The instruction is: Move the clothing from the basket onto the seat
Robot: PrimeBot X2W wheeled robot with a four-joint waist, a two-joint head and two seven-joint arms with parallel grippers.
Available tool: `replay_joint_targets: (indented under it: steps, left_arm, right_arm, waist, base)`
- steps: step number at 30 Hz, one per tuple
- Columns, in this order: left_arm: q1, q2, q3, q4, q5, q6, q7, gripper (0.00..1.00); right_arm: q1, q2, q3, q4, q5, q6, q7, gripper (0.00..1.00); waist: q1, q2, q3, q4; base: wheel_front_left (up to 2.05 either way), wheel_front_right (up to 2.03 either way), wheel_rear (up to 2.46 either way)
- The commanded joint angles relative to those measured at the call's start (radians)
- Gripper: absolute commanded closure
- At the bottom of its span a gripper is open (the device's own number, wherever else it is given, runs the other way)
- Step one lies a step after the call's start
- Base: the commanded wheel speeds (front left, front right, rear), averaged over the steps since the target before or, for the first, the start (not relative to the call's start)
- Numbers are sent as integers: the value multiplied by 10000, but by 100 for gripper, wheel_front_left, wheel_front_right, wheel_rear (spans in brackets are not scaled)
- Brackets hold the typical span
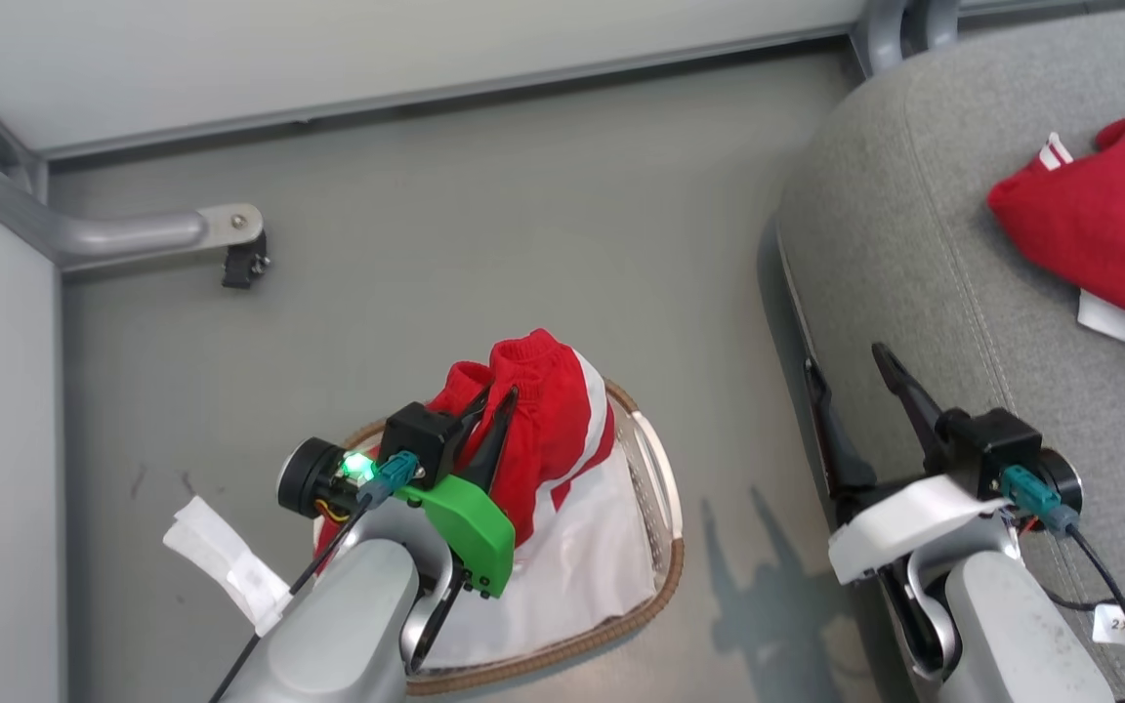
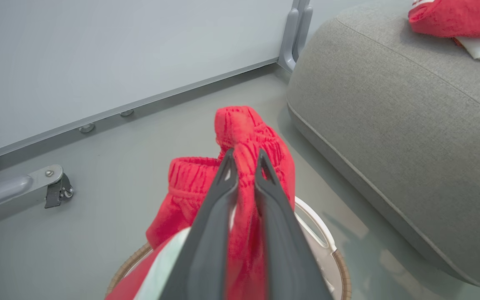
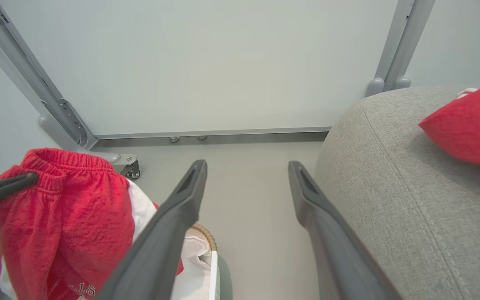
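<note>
Over the basket (image 1: 677, 557), the left gripper (image 1: 499, 395) is clamped hard on a red garment (image 1: 548, 410) — both dark fingers pinch in on the gathered elastic band, and the left wrist view shows cloth squeezed between them. The garment rises in a bunched peak above the brown woven rim. Its lower part, with a broad white band down the side, hangs back into the basket over the white lining (image 1: 572, 566). From the right wrist view the same piece drapes off one left finger, with white lettering at the bottom edge that is cut off and cannot be read. The basket stands on the grey floor (image 1: 523, 195), near the seat (image 1: 914, 244) but apart from it, with a strip of bare floor between them. Across on the other side, the right gripper (image 1: 846, 359) has its jaws spread wide with nothing between them. It hovers at the left edge of the grey cushion, with floor showing between its fingers and the upholstery just beside it on the right. A second red garment (image 1: 1100, 215) lies on the seat toward the far right, and a white label (image 1: 1114, 317) pokes out from under its near edge. From the cable beside the left forearm hangs a crumpled white strip (image 1: 221, 561) — and farther back, by the pale wall panels, a grey frame foot (image 1: 245, 259) rests on the floor.
</note>
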Motion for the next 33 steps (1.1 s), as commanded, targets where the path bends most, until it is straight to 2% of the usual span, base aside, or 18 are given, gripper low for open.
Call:
replay_joint_targets:
  steps: [1,12,23,27,29,33]
  left_arm:
    - [262,-14,168,-165,79,2,-7,100]
    - [806,-225,1267,-1933,427,39,-6,100]
    - [800,-333,1733,-3400,593,46,-6,100]
    - [671,-356,1698,-3670,582,68,-6,100]
    - [562,-369,1565,-3797,586,49,-6,100]
    - [400,-378,1289,-3919,527,-33,-6,100]
  right_arm:
    - [275,-45,-28,77,-53,-14,-23,0]
    - [1094,-43,-38,424,28,-14,-23,0]
    - [1595,-45,572,658,164,-14,-23,0]
    - [1657,-39,1248,732,181,-14,-23,0]
    - [1476,-32,2372,910,247,-14,-23,0]
    - [778,-54,3523,1170,266,-14,-23,0]
  waist:
    - [0,0,-756,397]
    - [0,0,-1904,518]
    - [0,0,-2575,504]
    - [0,0,-2638,531]
    - [0,0,-2607,621]
    - [0,0,-2471,819]
  base:
    - [0,0,0]
    - [0,0,0]
    - [0,0,0]
    - [0,0,0]
    - [0,0,0]
    - [0,0,0]
